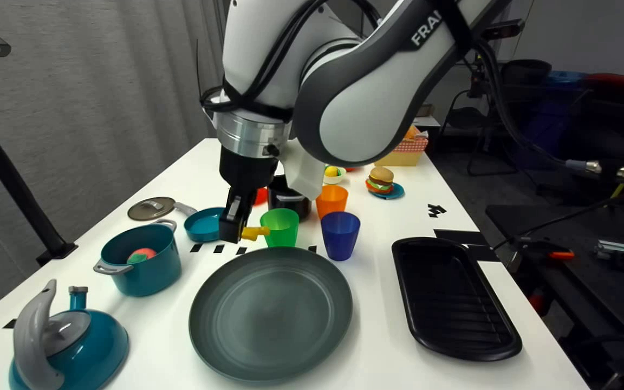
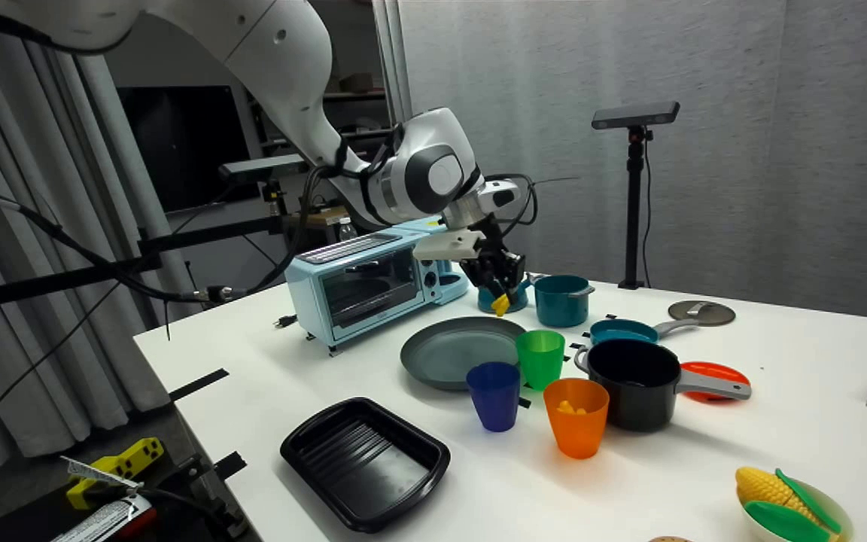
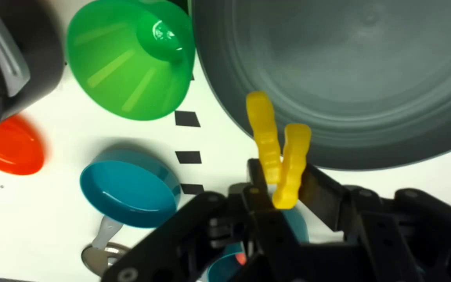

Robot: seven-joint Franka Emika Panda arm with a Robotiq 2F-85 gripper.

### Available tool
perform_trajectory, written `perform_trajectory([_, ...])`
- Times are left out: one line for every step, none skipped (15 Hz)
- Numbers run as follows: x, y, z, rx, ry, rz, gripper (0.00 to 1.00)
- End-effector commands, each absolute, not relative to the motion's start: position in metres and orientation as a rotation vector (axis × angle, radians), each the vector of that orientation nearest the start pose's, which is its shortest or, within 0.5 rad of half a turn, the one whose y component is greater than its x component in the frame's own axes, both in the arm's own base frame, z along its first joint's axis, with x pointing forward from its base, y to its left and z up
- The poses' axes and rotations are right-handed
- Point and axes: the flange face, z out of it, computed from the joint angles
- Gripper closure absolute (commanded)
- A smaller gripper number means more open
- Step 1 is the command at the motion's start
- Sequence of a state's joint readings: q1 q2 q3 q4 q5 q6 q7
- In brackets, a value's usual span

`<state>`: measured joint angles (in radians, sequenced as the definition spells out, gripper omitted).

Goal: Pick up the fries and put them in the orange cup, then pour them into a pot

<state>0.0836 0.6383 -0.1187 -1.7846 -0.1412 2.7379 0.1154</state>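
Note:
My gripper (image 3: 281, 178) is shut on two yellow fries (image 3: 296, 156), which stick out past the fingertips in a narrow V. They also show in both exterior views (image 1: 255, 233) (image 2: 501, 304). The gripper is above the table near the edge of the grey plate. The orange cup (image 2: 576, 429) stands upright with several yellow pieces inside; it also shows in an exterior view (image 1: 332, 201), and is out of the wrist view. A black saucepan (image 2: 638, 391) stands beside the orange cup. A teal pot (image 1: 152, 265) holds a red and green item.
The green cup (image 3: 131, 62) and blue cup (image 2: 494, 397) stand near the orange cup. The grey plate (image 1: 271, 319), black tray (image 1: 455, 298), small teal pan (image 3: 131, 192), kettle (image 1: 82, 346) and light blue toaster oven (image 2: 373, 282) are also on the table.

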Motion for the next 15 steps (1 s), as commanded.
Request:
perform_trajectory([0.671,-0.025,0.258,-3.239,0.048,-0.508,0.93])
perform_trajectory([0.668,-0.030,0.262,-3.246,0.048,-0.507,0.93])
perform_trajectory([0.664,-0.035,0.265,-3.252,0.050,-0.504,0.93])
perform_trajectory([0.661,-0.040,0.267,-3.254,0.061,-0.500,0.93])
perform_trajectory([0.656,-0.046,0.269,-3.254,0.079,-0.496,0.93])
perform_trajectory([0.653,-0.052,0.270,-3.256,0.096,-0.491,0.93])
perform_trajectory([0.648,-0.058,0.270,-3.258,0.115,-0.482,0.93])
perform_trajectory([0.644,-0.065,0.270,-3.262,0.138,-0.478,0.93])
perform_trajectory([0.640,-0.072,0.271,-3.265,0.156,-0.473,0.93])
perform_trajectory([0.636,-0.079,0.271,-3.267,0.174,-0.464,0.93])
perform_trajectory([0.632,-0.086,0.272,-3.272,0.193,-0.459,0.93])
perform_trajectory([0.629,-0.092,0.272,-3.276,0.210,-0.455,0.93])
perform_trajectory([0.626,-0.099,0.273,-3.278,0.227,-0.449,0.93])
perform_trajectory([0.623,-0.105,0.273,-3.281,0.242,-0.445,0.93])
perform_trajectory([0.620,-0.111,0.273,-3.285,0.258,-0.437,0.93])
